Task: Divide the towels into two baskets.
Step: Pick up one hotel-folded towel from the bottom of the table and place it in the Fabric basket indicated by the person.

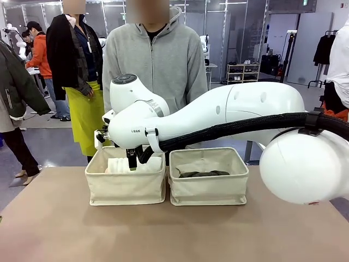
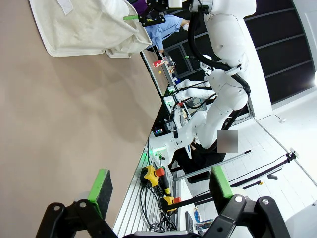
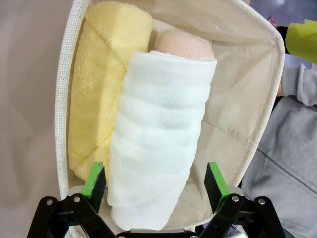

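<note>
The right gripper (image 3: 156, 181) hangs over the left basket (image 1: 125, 188) with its jaws spread wide, and the white towel (image 3: 158, 134) lies between the green pads (image 3: 95, 179) without either pad pressing it; it looks released rather than held. In the right wrist view this white roll runs from the bottom centre up toward the upper middle, resting on top of the other rolls. To its left, along the basket's left wall, lies the yellow towel (image 3: 101, 84). Above the white roll's far end the pale pink towel (image 3: 184, 45) peeps out, mostly covered. The basket's cream rim (image 3: 63, 99) stands close outside the left pad, while on the right a stretch of bare canvas floor and wall separates the roll from the rim.

In the front view the right arm (image 1: 229, 117) reaches from the right edge across the middle, its wrist dipping into the left basket at centre left. The right basket (image 1: 208, 188) stands just beside the left one, at the frame's centre, and a dark grey towel (image 1: 203, 174) lies low inside it, though how it is rolled is hard to make out. Open brown table (image 1: 163, 234) fills the lower frame in front of both baskets. A person in a grey hoodie (image 1: 155, 60) stands close behind the baskets.

The left gripper (image 2: 161, 186) hovers with its jaws apart and nothing between them, over bare table, with a basket at the upper left of its view.
</note>
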Available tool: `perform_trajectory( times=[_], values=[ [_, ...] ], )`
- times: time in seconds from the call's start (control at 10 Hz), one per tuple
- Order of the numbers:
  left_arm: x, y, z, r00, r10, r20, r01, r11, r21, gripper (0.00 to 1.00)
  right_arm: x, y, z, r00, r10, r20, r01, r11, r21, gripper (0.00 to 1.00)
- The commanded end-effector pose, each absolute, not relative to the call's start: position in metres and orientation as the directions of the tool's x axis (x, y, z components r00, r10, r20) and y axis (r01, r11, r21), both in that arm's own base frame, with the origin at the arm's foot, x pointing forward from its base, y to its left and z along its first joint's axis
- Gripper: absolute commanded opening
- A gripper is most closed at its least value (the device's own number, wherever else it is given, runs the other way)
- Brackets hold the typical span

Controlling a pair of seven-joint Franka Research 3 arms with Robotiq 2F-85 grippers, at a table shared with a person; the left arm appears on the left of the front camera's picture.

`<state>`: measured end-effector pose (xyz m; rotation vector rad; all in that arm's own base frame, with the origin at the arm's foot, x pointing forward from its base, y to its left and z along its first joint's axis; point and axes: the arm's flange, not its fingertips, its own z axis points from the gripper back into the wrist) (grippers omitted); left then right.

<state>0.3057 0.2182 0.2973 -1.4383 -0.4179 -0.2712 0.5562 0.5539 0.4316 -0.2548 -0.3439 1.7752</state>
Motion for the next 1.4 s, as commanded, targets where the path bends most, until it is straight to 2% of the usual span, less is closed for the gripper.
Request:
perform_trajectory(
  times=[0.0,0.7,0.9,1.3],
  values=[
    [0.303,0.219,0.301,0.895,0.07,0.441,0.431,0.124,-0.894,1.0,0.555,0.556,0.432,-0.232,0.972,0.02,-0.905,-0.209,-0.371,1.0],
    [0.303,0.219,0.301,0.895,0.07,0.441,0.431,0.124,-0.894,1.0,0.556,0.554,0.432,-0.228,0.974,0.013,-0.907,-0.208,-0.365,1.0],
    [0.303,0.219,0.301,0.895,0.07,0.441,0.431,0.124,-0.894,1.0,0.53,0.526,0.472,-0.14,0.985,0.104,-0.916,-0.089,-0.391,1.0],
    [0.303,0.219,0.301,0.895,0.07,0.441,0.431,0.124,-0.894,1.0,0.472,0.435,0.492,0.038,0.94,0.338,-0.979,0.102,-0.174,1.0]
  ],
)
